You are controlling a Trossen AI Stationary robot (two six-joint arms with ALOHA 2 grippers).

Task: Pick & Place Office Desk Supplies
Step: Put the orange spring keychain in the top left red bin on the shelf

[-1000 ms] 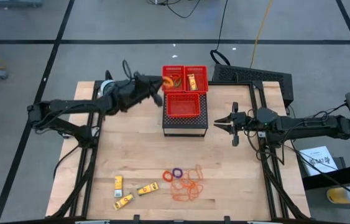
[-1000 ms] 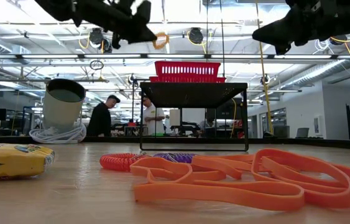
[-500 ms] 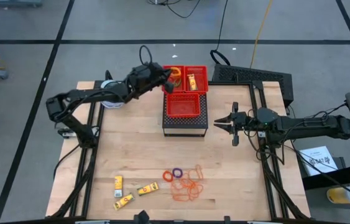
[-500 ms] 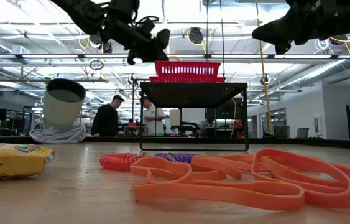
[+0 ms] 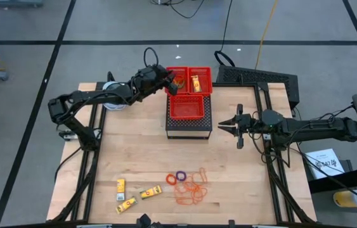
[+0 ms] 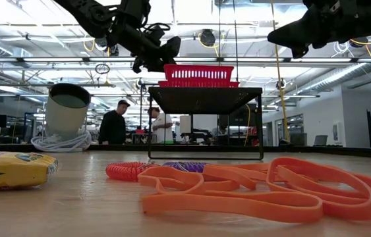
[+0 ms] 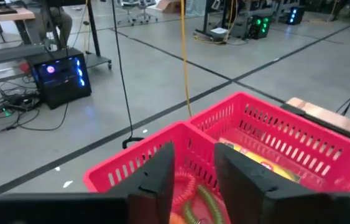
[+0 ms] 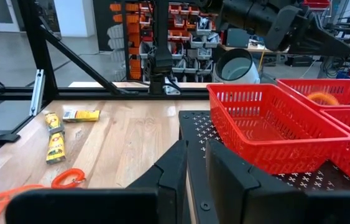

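Note:
My left gripper (image 5: pixel 168 81) (image 7: pixel 194 174) stands open over the far-left red basket (image 7: pixel 125 171), holding nothing. Below its fingers an orange ring (image 7: pixel 184 184) and a green ring (image 7: pixel 203 203) lie in that basket. A yellow packet (image 5: pixel 195 82) lies in the far-right basket (image 5: pixel 207 81). On the near part of the table lie an orange ring (image 5: pixel 171 180), a purple ring (image 5: pixel 181 175), orange rubber bands (image 5: pixel 193 190) and three yellow packets (image 5: pixel 126 204). My right gripper (image 5: pixel 224 126) (image 8: pixel 196 165) waits to the right of the stand with a narrow gap between its fingers and nothing in it.
The three red baskets sit on a black perforated stand (image 5: pixel 189 126) at the middle far side; the near basket (image 5: pixel 186 107) holds nothing. A round blue-grey container (image 8: pixel 237 65) stands at the far left under my left arm. People stand in the room behind the table.
My left gripper has carried an orange ring toward the table's right and far side, over the far-left basket, tipping slightly down. It has let go there; the ring is no longer between its fingers.

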